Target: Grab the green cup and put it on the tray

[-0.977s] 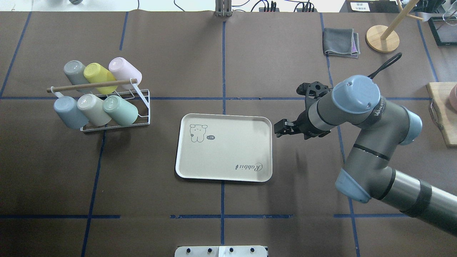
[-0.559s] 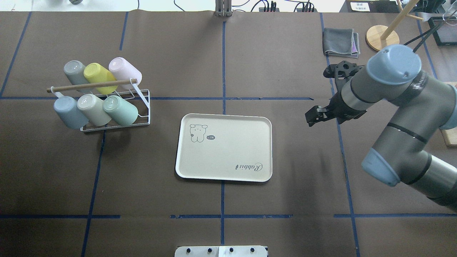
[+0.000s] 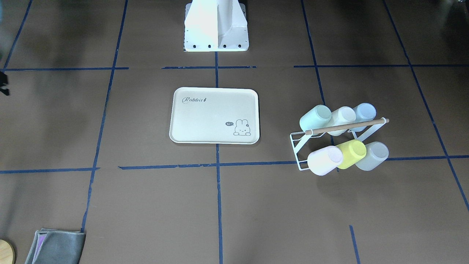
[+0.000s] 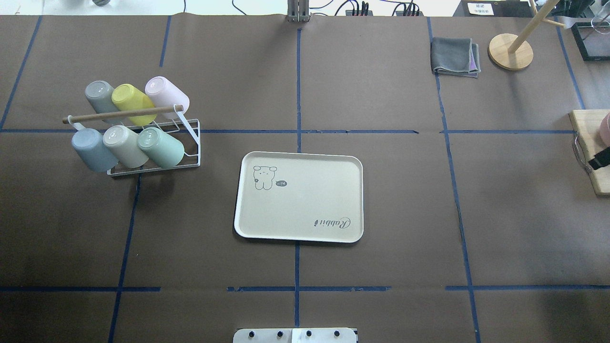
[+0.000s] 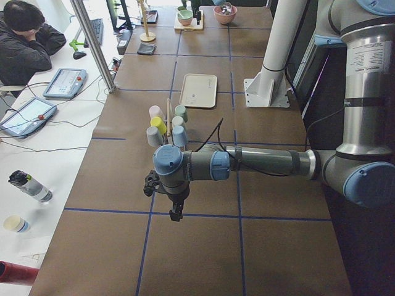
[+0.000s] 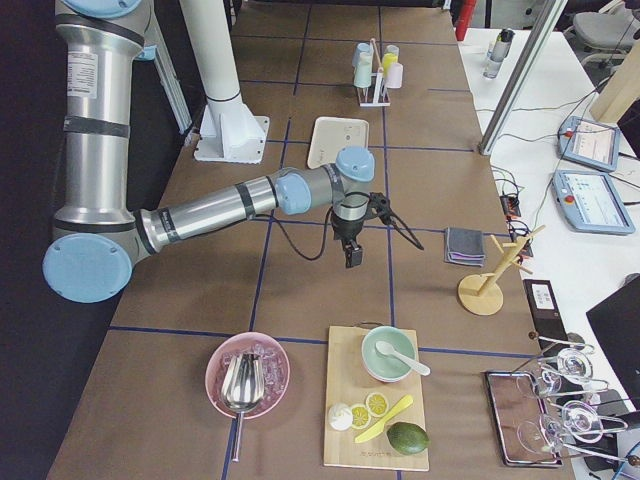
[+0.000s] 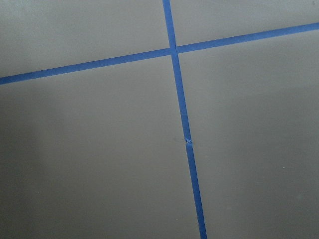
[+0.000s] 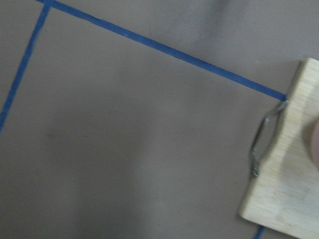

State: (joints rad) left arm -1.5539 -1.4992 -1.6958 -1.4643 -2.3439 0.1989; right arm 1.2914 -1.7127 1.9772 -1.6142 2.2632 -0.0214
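Green cup [image 4: 162,146] lay tilted in white rack [image 4: 119,115], left of tray [image 4: 300,209], well apart. Left gripper [image 5: 176,214] hung beyond rack from tray; right gripper [image 6: 352,257] far on tray's other side. Both grippers' state: open

Right arm, grey w/ pale-blue joint caps [image 6: 250,198], has pulled back to the robot's right. 1.0 s ago its black two-finger right gripper [image 6: 352,257] sat just beside the right rim of the cream rectangular tray [image 4: 299,157]. By 0.6 s ago it was further right, near the blue tape line [image 4: 452,190]. Now elbow + forearm are gone from the overhead view; only a black bit shows at that view's right edge, over the pale wooden cutting board w/ metal handle [image 4: 585,138].
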